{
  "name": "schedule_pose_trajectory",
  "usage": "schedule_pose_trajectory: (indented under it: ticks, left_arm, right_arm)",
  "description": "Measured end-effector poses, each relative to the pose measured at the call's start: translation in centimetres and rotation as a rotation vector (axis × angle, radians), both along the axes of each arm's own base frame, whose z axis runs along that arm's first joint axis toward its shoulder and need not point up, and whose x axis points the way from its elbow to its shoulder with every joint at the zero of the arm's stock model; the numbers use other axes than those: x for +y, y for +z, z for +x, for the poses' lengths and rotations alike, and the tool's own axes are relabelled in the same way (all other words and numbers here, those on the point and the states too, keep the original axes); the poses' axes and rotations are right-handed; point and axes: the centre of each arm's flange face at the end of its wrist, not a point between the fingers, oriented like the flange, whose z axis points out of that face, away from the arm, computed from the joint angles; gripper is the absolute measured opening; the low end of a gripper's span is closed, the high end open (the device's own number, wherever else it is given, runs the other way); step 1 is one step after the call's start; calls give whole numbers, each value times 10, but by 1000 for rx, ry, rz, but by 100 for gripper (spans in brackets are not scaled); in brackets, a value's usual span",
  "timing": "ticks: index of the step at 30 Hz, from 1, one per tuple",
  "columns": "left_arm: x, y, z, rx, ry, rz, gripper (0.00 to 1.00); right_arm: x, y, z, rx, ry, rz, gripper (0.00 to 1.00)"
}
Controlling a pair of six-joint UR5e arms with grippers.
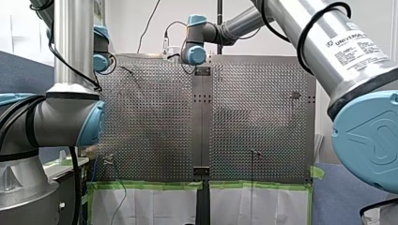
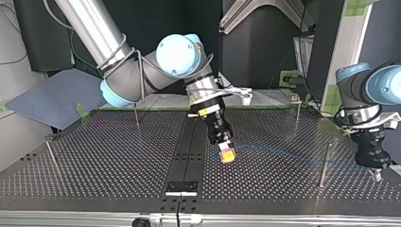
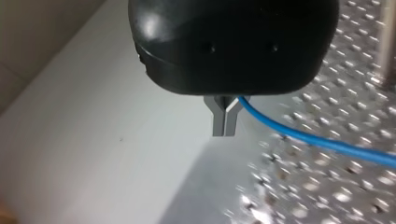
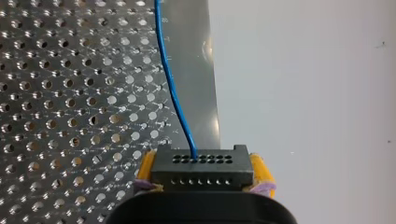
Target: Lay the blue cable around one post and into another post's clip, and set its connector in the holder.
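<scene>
Cable (image 4: 173, 88), blue, runs from the black connector (image 4: 201, 169), which my right gripper (image 2: 227, 155) pinches between yellow pads (image 4: 259, 173) at the top view's centre, over the perforated table (image 2: 108, 156). It stretches toward that view's lower right, where my left gripper (image 3: 225, 122) presses its metal fingers (image 3: 218, 122) together beside it.

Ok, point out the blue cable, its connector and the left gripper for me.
blue cable (image 3: 327, 142): left wrist view, on its bare run beside the gripper.
connector (image 4: 202, 169): right wrist view, on the middle of its black body.
left gripper (image 3: 225, 129): left wrist view, between its shut metal fingertips.
</scene>
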Motion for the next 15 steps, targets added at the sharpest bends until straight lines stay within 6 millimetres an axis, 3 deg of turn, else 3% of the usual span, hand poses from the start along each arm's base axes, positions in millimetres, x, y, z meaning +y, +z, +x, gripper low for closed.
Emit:
schedule_pose_trajectory:
  ticks: [15]
  left_arm:
    - [16,-26,21,31,-50,15,0]
  right_arm:
    - [-38,7,4,-17,-35,-15,0]
